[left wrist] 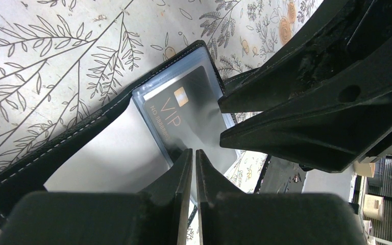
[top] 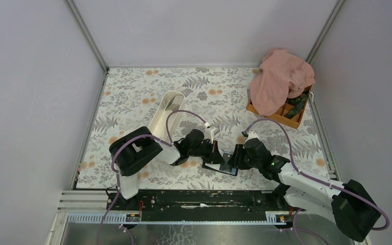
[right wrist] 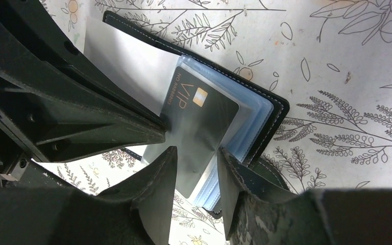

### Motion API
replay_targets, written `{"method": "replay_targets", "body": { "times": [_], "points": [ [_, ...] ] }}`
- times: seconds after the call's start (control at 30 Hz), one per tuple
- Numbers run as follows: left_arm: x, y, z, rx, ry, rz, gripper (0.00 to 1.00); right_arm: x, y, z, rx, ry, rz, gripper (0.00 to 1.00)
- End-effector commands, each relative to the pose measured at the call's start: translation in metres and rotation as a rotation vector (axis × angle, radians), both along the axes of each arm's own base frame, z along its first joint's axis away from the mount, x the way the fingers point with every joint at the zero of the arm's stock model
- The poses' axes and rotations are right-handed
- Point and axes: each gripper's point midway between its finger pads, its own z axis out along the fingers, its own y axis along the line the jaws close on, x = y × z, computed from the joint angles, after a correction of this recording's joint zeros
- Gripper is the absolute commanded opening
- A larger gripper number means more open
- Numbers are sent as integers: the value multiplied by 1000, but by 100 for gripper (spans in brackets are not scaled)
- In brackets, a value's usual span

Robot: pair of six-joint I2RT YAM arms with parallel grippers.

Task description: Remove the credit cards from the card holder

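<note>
Lying open between the arms, the card holder (top: 219, 167) aims its VIP card (right wrist: 200, 120) lengthwise into the right gripper (right wrist: 196, 151), jaws parted; the left gripper (left wrist: 194, 153), nearly closed, is at the sleeve's inner edge.

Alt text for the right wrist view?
Open black stitched card holder on floral cloth, a dark VIP card in its clear sleeves. Right gripper, open, sits over the card's lower end; left gripper, shut, reaches in from the left.

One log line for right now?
holder: open | card: in sleeve | left tool: shut at sleeve | right tool: open astride card
</note>
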Motion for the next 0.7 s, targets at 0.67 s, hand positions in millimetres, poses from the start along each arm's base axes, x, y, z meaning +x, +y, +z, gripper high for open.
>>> {"method": "replay_targets", "body": {
  "times": [0.67],
  "points": [
    [-7, 11, -16, 49, 23, 6, 12, 1, 45, 27, 270, -28, 76, 44]
  ]
}}
